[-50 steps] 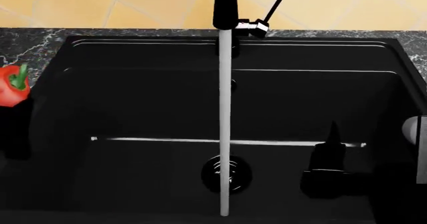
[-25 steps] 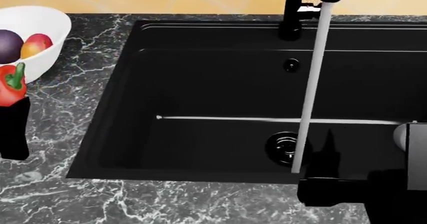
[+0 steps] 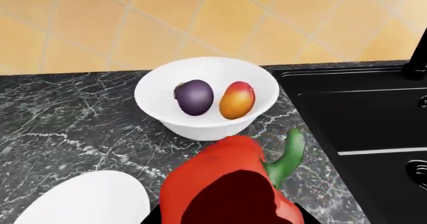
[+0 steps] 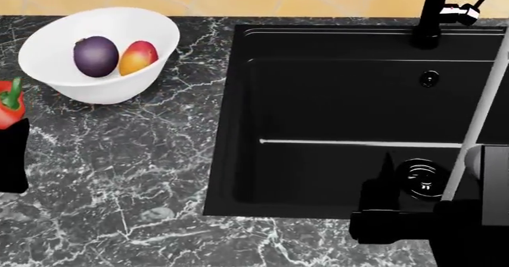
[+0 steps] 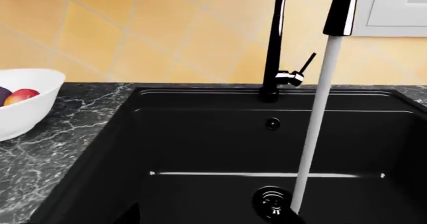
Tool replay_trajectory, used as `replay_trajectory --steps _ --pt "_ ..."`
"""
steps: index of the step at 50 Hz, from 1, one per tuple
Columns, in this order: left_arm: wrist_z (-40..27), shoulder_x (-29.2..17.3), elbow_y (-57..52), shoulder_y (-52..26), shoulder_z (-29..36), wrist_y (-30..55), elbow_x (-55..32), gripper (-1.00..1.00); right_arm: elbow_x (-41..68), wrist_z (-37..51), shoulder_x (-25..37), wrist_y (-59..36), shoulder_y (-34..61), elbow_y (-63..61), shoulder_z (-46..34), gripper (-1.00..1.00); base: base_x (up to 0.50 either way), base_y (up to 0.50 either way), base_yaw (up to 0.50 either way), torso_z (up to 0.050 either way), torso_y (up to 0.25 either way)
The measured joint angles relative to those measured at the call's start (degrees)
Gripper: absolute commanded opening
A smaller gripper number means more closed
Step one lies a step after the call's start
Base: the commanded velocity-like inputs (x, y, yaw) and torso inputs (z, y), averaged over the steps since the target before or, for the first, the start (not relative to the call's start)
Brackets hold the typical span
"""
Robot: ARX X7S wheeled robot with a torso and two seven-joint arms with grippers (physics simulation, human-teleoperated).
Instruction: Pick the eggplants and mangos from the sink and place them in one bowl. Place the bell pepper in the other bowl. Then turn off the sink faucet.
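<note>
Marble surface, black sink at right, water running from the faucet. Left tool grips the pepper near the bowl with eggplant and mango. Right tool over the sink's near edge, grip unclear.

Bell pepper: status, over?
Left gripper shut on bell pepper, above the counter. Right gripper state unclear, at the sink. Eggplant and mango share one bowl. Second bowl empty; water running.
</note>
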State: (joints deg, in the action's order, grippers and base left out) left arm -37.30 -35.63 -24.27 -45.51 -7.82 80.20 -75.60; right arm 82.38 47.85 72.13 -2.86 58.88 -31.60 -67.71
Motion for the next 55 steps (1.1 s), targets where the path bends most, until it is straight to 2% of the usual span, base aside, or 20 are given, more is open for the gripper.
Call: replay_trajectory --steps 25,37,46,55 --pt "-0.68 -0.92 0.66 1.14 1.09 -1.38 -1.15 -1.00 -0.47 -0.26 -0.29 -0.11 -0.33 0.19 0.17 1.00 0.00 0.50 0.00 0.000 0.000" --pt "-1.05 -0.82 0.89 1.61 2.09 -2.10 -1.23 -1.00 -1.49 0.59 0.43 0.25 -0.54 -0.49 0.46 1.00 0.23 0.50 0.00 0.000 0.000" --pt "-2.04 0.16 1.69 0.60 3.94 -1.49 -1.83 -1.00 -2.59 1.19 1.16 1.28 -1.05 -1.18 0.65 1.00 0.17 0.08 0.00 0.000 0.000" --pt "-5.90 4.84 4.51 -3.18 7.52 0.86 -6.60 -1.00 -3.42 1.22 1.66 3.31 -2.08 -1.54 0.82 1.00 0.00 0.00 0.00 0.000 0.000"
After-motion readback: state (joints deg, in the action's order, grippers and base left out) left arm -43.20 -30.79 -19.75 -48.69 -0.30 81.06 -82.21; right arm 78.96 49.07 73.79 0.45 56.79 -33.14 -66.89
